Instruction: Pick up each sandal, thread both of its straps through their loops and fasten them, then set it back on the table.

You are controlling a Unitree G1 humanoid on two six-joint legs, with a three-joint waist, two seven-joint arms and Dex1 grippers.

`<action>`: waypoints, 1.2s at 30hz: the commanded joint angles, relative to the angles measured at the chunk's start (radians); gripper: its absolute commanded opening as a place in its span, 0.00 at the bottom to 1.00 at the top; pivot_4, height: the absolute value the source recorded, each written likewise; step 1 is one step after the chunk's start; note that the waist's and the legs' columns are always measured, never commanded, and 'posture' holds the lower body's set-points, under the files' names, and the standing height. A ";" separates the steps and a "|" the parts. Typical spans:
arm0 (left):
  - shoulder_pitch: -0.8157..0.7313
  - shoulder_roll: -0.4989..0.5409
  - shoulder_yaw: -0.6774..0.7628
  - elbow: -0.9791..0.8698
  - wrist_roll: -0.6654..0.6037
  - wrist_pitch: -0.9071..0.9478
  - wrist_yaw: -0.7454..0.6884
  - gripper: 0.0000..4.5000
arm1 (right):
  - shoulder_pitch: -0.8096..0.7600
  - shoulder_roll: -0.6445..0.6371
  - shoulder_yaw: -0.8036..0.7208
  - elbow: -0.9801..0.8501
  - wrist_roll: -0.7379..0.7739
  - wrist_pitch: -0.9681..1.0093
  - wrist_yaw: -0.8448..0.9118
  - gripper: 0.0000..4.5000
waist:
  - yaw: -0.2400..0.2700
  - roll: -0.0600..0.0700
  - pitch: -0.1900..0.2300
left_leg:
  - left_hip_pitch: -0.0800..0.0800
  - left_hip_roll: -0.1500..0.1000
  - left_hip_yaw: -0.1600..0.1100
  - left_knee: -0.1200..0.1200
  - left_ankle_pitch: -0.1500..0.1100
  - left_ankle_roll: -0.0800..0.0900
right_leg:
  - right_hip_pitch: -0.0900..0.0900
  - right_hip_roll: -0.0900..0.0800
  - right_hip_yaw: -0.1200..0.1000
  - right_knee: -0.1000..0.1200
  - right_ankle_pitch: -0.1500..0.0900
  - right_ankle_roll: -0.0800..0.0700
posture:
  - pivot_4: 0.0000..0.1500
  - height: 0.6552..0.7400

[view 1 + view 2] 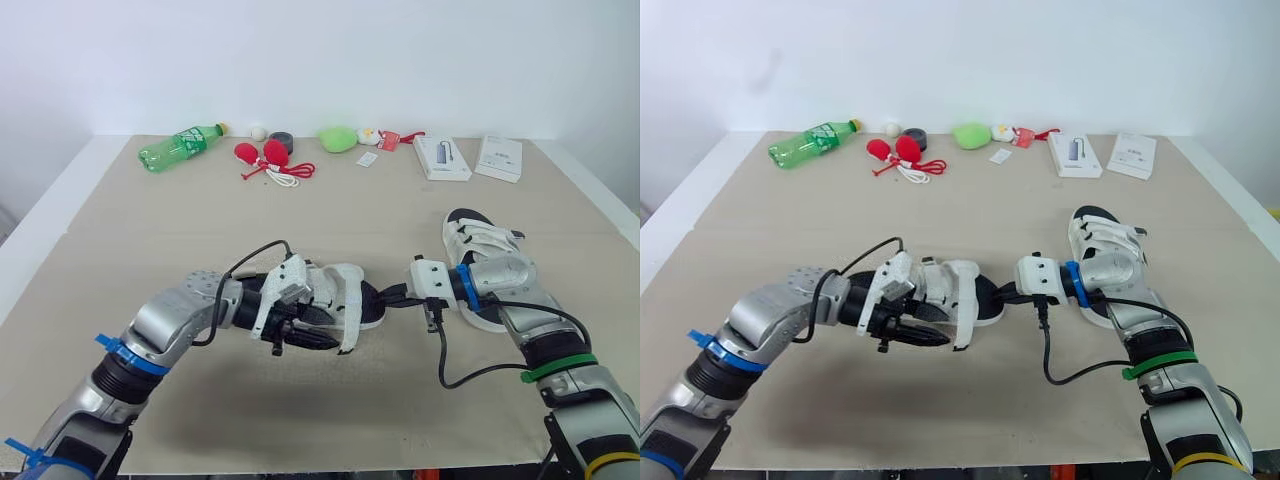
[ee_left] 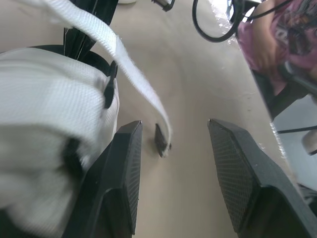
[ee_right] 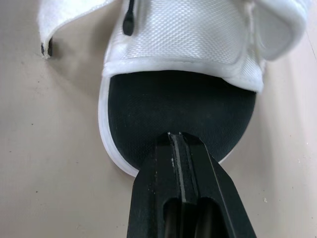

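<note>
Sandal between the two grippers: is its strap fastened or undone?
Undone: a white strap hangs free off the sandal, its tip dangling loose.

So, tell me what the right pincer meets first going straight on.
The toe of the sandal: the right pincer points at its black insole, apparently touching it, though depth is unclear.

Head pair above table (image 1: 150, 230); wrist cameras near sandal (image 3: 183, 34)

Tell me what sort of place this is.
Probably a robot test room or lab: a plain table against a white wall, unrelated props such as a green bottle and small boxes along its far edge.
</note>
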 commanded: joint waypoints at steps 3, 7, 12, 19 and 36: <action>-0.022 -0.011 -0.044 -0.002 0.074 -0.049 -0.016 0.48 | 0.022 -0.012 0.013 -0.015 -0.017 0.009 0.013 0.00 | 0.000 0.000 0.000 | 0.000 0.000 0.000 0.000 0.000 0.000 | 0.000 0.000 0.000 0.000 0.000 0.000 | 1.00 1.00; -0.030 -0.029 -0.062 0.005 0.097 -0.023 -0.009 0.48 | 0.024 -0.013 0.012 -0.013 -0.020 0.008 0.010 0.00 | 0.000 0.000 0.000 | 0.000 0.000 0.000 -0.001 0.000 0.000 | 0.000 0.000 0.001 0.000 0.000 0.000 | 1.00 1.00; -0.028 -0.070 -0.076 0.015 0.109 0.029 0.021 0.48 | 0.025 -0.008 0.011 -0.016 -0.021 0.013 0.004 0.00 | 0.000 0.000 0.000 | 0.000 -0.001 0.000 -0.002 0.000 0.000 | 0.000 -0.001 0.000 -0.001 -0.001 0.000 | 1.00 1.00; -0.030 -0.128 -0.040 0.036 0.071 0.134 0.045 0.18 | 0.023 -0.008 0.008 -0.012 -0.022 0.013 0.000 0.00 | 0.000 0.000 0.000 | 0.000 -0.002 0.000 -0.001 0.000 0.000 | 0.000 -0.002 0.000 -0.001 -0.001 0.001 | 1.00 1.00; -0.365 -0.041 0.195 0.352 -0.236 0.435 -0.220 0.01 | 0.023 -0.022 0.001 -0.012 -0.022 0.017 -0.003 0.00 | 0.000 0.000 0.000 | -0.001 -0.003 -0.002 -0.003 0.000 0.000 | -0.001 -0.001 -0.001 -0.001 -0.002 0.001 | 1.00 1.00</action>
